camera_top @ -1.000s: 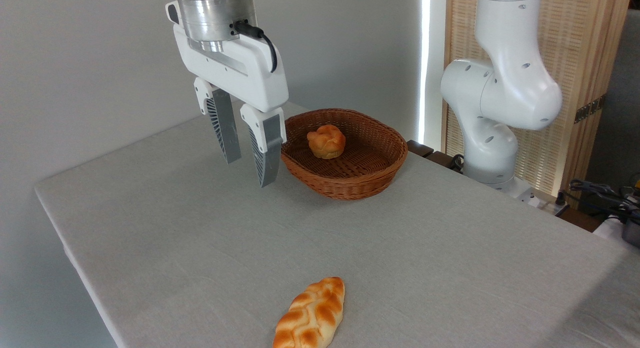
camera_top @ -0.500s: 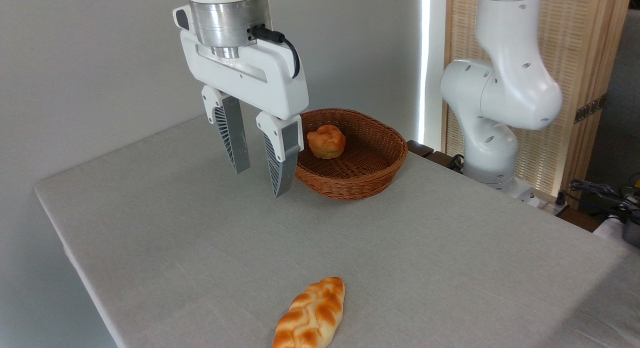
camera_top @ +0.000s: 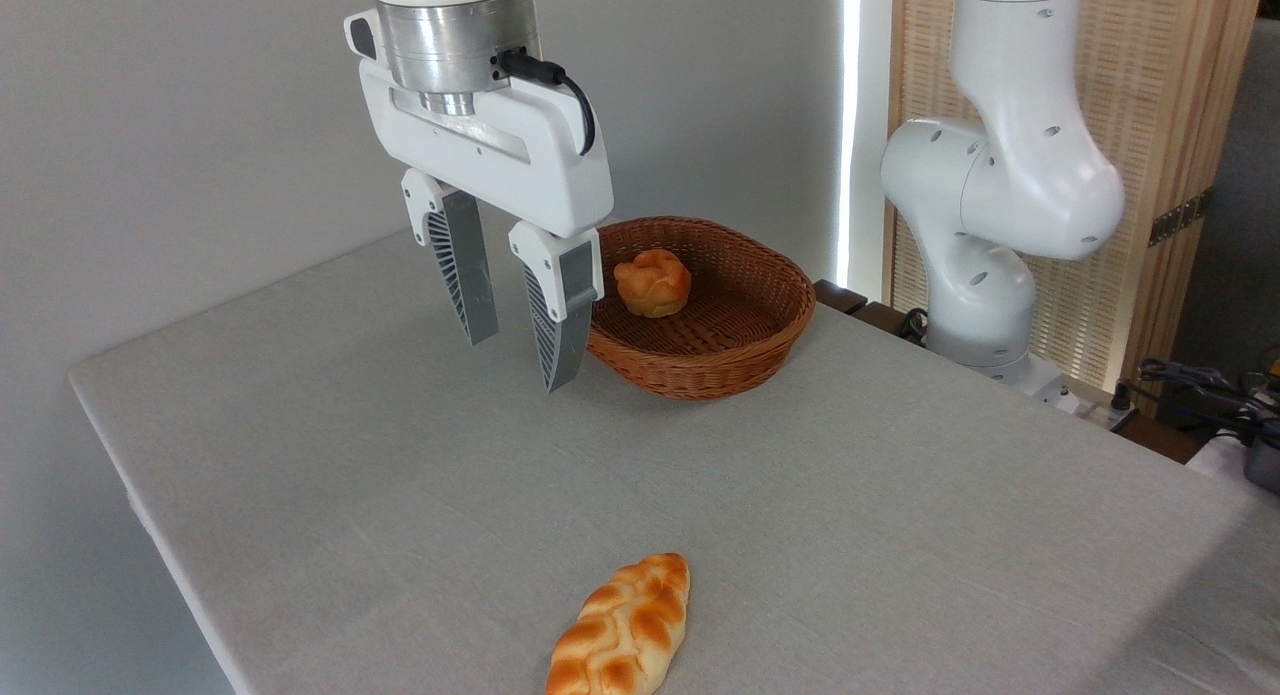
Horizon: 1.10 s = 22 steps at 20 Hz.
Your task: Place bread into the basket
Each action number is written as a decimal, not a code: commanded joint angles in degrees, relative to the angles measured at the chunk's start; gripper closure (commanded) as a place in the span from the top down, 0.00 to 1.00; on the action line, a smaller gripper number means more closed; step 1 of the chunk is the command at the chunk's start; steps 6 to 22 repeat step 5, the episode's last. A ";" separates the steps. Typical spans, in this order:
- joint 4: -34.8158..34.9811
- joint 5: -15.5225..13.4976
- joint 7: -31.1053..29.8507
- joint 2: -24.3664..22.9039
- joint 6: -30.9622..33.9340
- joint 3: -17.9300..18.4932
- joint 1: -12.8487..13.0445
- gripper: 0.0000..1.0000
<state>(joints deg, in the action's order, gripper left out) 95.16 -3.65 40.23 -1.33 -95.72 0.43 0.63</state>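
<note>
A table (camera_top: 400, 475) draped in pale grey cloth is seen filling most of the scene, backed by a plain grey wall on the left and a slatted wooden screen (camera_top: 1150, 175) at far right. The white base and lower joints of the Franka arm (camera_top: 990, 205) are mounted beyond the table's far right edge, while the arm's wrist and white gripper body are seen entering from the top of the frame, left of centre. The gripper (camera_top: 520, 363) is held above the tabletop with nothing between its parts; its two ribbed grey fingers (camera_top: 468, 275) are spread apart and pointed downward, just to the left of the basket, the right-hand finger overlapping the basket's left rim in the picture. The oval woven wicker basket (camera_top: 760, 345), reddish-brown with flared sides, is set toward the far side of the table, right of centre. The bread (camera_top: 652, 282), a small round knotted bun with a golden-orange top, is seen resting inside the basket, on its far left part, well clear of the gripper. A longer braided loaf (camera_top: 622, 630) is left lying on the cloth near the table's front edge, well apart from the basket. A tangle of dark cables (camera_top: 1200, 385) is visible at the far right, off the table.
</note>
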 commanded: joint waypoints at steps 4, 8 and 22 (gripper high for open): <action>-1.73 0.48 0.11 0.71 2.20 -0.52 0.34 1.00; -1.73 0.48 0.11 0.80 2.29 -0.52 0.43 1.00; -1.73 0.48 0.11 0.80 2.29 -0.52 0.43 1.00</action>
